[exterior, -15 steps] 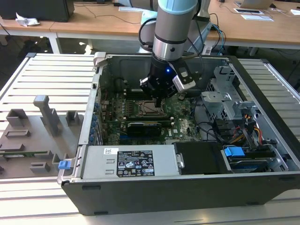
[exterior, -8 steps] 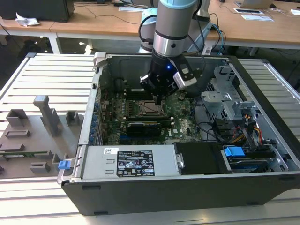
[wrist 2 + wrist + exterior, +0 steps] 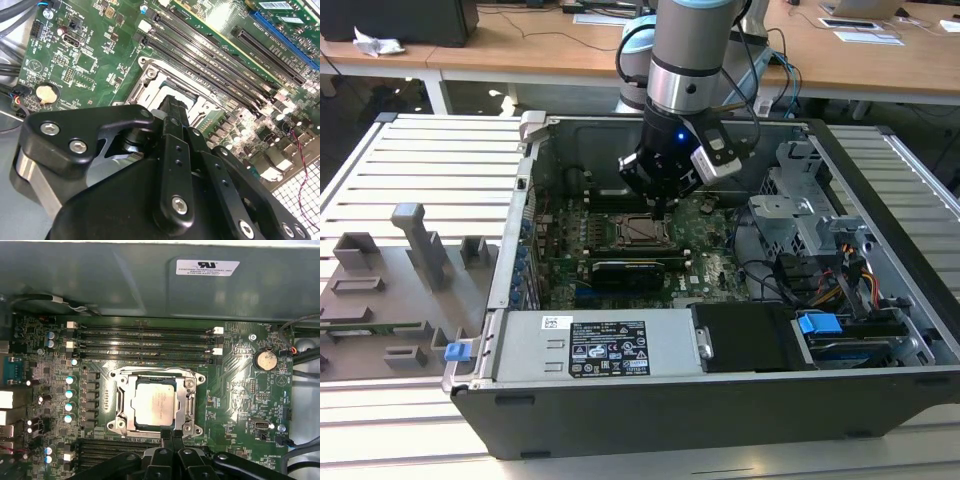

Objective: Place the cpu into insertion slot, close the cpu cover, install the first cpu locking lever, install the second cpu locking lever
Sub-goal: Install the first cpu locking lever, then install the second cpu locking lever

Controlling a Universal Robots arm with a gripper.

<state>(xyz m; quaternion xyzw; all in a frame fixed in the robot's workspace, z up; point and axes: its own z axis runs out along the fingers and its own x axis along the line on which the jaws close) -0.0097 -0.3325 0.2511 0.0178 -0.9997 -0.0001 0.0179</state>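
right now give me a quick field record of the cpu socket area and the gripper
cpu: seated in the socket, silver top showing through the cover window
cpu cover: closed flat over the socket, framing the chip
gripper: fingers together, tips at the socket's edge in the first wrist view; holds nothing
gripper position: above the socket inside the open computer case in the exterior view
motherboard: green, memory slots empty beside the socket
coin battery: on the board, apart from the socket

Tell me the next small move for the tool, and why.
Probably ease the tool down onto the cover's edge. The cpu is already seated, the cover lies flat around it, and the shut tool hangs right at that edge.
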